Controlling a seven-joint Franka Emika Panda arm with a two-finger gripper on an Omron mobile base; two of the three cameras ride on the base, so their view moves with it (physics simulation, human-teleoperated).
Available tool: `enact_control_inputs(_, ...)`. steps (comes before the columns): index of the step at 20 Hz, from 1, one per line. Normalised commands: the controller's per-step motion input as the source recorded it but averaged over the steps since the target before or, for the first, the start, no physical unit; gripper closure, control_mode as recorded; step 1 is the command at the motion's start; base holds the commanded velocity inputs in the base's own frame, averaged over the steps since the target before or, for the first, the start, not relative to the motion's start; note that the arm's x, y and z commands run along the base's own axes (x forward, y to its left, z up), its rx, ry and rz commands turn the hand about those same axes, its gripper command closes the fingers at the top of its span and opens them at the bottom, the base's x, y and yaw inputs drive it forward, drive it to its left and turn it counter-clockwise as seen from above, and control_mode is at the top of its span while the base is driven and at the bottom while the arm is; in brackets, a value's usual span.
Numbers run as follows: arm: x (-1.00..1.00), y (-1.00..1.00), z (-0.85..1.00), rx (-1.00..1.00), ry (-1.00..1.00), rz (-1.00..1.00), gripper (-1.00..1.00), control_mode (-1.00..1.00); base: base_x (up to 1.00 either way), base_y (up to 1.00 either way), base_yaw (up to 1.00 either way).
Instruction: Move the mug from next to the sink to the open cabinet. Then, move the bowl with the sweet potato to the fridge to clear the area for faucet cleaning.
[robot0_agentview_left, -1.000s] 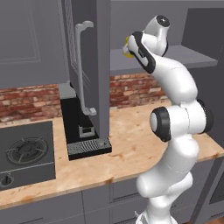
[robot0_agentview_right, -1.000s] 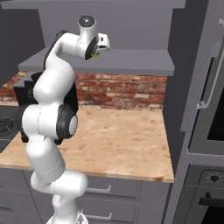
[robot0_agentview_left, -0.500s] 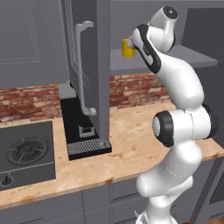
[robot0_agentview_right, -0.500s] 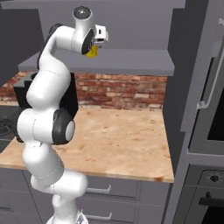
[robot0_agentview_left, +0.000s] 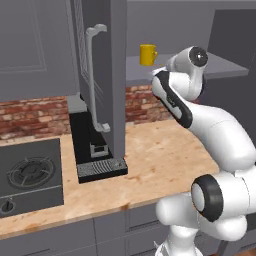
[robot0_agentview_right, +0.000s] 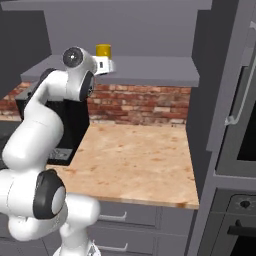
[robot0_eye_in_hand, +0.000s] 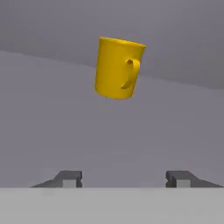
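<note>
Standing upright on the open cabinet (robot0_agentview_left: 220, 70) shelf, the mug (robot0_eye_in_hand: 118, 68) looks light, rigid, slick; gripper (robot0_eye_in_hand: 124, 178) spread wide, empty.

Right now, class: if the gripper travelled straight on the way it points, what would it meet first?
Most likely the mug, standing on the cabinet shelf ahead of the open gripper. It sits slightly right of centre in the hand view, so one finger might brush it; depth is unclear.

mug (robot0_agentview_right: 103, 50): base hidden behind my wrist, at 11 o'clock
my fingertips (robot0_eye_in_hand: 70, 178): bottoms cut off, 6 o'clock edge
</note>
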Motion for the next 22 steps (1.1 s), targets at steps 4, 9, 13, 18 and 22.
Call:
enact_control_inputs(4, -1.0, 0.0, -1.0, -0.1, 0.0, 0.14, -1.0, -1.0, 0.0, 0.0, 0.0)
enact_control_inputs(9, 0.0, 0.0, 0.0, 0.0, 0.0, 0.0, -1.0, 1.0, -0.85, 0.0, 0.71)
enact_control_inputs(13, 0.0, 0.0, 0.0, 0.0, 0.0, 0.0, -1.0, 1.0, -0.48, 0.0, 0.86)
enact_control_inputs(18, 0.0, 0.0, 0.0, 0.0, 0.0, 0.0, -1.0, 1.0, -0.38, 0.0, 0.75)
enact_control_inputs(22, 0.0, 0.0, 0.0, 0.0, 0.0, 0.0, -1.0, 1.0, -0.36, 0.0, 0.7)
